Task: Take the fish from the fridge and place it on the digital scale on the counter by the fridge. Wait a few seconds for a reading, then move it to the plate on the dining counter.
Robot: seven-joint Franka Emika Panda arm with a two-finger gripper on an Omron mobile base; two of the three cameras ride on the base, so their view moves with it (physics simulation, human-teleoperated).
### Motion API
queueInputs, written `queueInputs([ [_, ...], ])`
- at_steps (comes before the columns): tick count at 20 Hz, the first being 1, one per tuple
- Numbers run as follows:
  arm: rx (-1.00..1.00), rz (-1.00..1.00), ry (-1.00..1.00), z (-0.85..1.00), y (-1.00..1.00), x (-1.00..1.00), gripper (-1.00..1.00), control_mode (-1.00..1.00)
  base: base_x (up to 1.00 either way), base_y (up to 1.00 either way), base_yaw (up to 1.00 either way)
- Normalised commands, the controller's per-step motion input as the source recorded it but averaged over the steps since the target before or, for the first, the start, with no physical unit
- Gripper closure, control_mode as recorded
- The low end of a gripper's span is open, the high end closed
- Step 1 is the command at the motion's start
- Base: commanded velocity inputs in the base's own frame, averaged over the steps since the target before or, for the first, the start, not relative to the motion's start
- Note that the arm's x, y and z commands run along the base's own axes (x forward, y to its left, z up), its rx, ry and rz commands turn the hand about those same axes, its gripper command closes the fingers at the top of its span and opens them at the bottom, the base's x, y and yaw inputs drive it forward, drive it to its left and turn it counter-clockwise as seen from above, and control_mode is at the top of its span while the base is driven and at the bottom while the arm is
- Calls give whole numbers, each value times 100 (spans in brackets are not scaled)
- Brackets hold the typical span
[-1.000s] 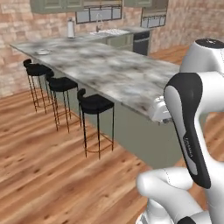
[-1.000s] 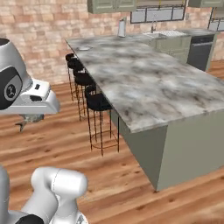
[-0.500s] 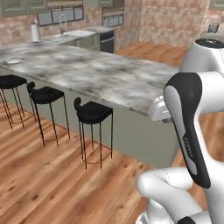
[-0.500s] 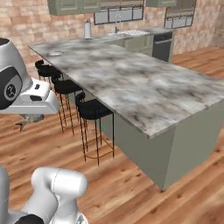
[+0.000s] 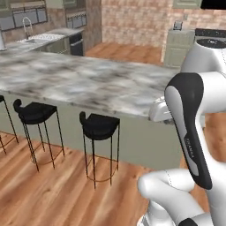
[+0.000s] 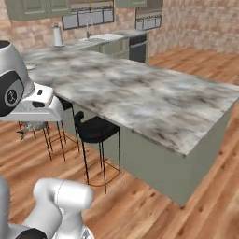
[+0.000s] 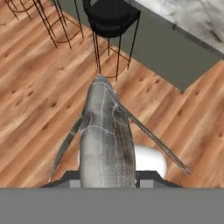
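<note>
Above the wooden floor [image 7: 39, 100], beside the marble tabletop [image 6: 140, 88], hanging in the end effector [image 7: 107, 177] and pointing away from the camera in the hand view: the fish [image 7: 106, 140], silver-grey, fins spreading to both sides. Clamping on the fish at its near end. Standing along the tabletop's edge, black stools [image 5: 99, 126]. Sitting well behind, along the brick wall, a sink [image 6: 105, 36].

The fish [image 7: 106, 144] is silver-grey, scaled, with thin fins spread sideways. It hangs above the wooden floor [image 7: 39, 100], beside the dining counter [image 6: 140, 93].
</note>
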Motion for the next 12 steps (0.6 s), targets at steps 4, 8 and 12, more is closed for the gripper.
queueInputs([
  [4, 0, 0, 0, 0, 0, 0, 100, 100, 26, 100, -42],
  [8, 0, 0, 0, 0, 0, 0, 100, 100, 22, 100, -41],
  [12, 0, 0, 0, 0, 0, 0, 100, 100, 18, 100, -40],
])
